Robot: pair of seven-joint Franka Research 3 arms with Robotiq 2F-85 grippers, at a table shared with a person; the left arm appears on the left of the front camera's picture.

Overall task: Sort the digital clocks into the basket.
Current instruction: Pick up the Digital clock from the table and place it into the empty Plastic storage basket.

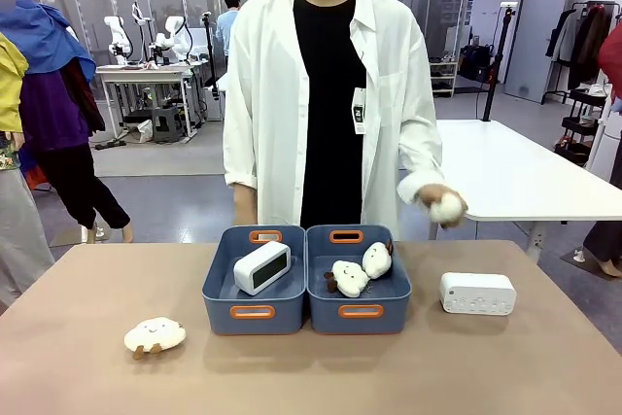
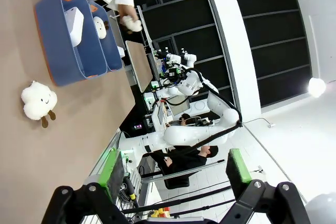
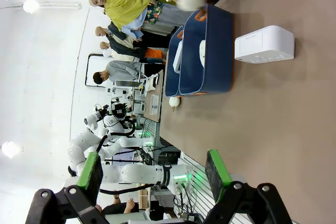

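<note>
Brown tabletop [image 1: 311,371] carries two blue baskets side by side at its middle. One digital clock [image 1: 262,267], grey face showing, lies tilted inside the left basket [image 1: 216,284]. The right basket [image 1: 401,287] holds two cloud plush toys [image 1: 350,278]. The second digital clock [image 1: 476,293] sits on the tabletop at three o'clock from the baskets, apart from them. Another plush toy [image 1: 155,335] lies at about eight o'clock from the left basket. The person's hand [image 1: 430,194] holds a further plush [image 1: 447,208] in the air, at about one o'clock from the right basket. The left pincer [image 2: 174,174] has its fingers apart, gripping nothing. The right pincer [image 3: 154,172] is likewise spread and empty.
</note>
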